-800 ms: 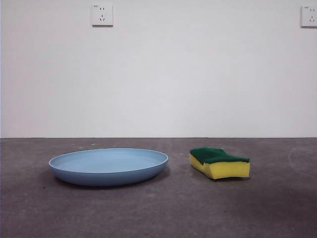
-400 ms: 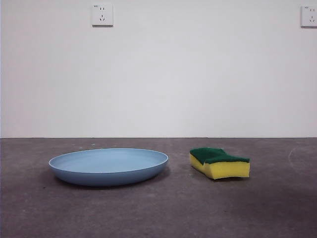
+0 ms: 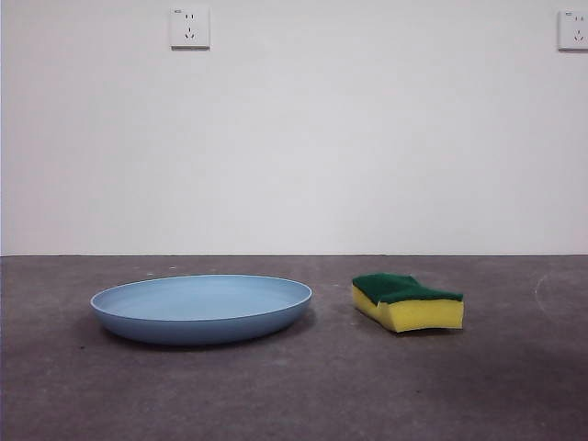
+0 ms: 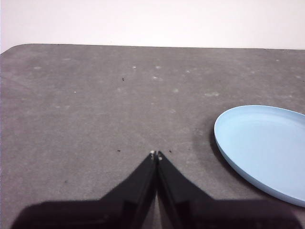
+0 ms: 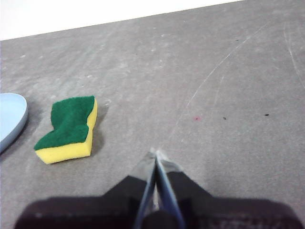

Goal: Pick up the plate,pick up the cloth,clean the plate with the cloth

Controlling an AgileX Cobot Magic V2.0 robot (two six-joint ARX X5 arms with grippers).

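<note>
The light-blue plate lies flat on the dark grey table, left of centre in the front view. The cloth, a yellow sponge with a green scouring top, lies to its right, apart from it. Neither arm shows in the front view. My left gripper is shut and empty, above bare table beside the plate. My right gripper is shut and empty, above bare table a short way from the sponge; the plate's edge shows beyond the sponge.
A white wall stands behind the table, with two sockets high up. The table's far edge meets the wall. Faint scratches mark the tabletop.
</note>
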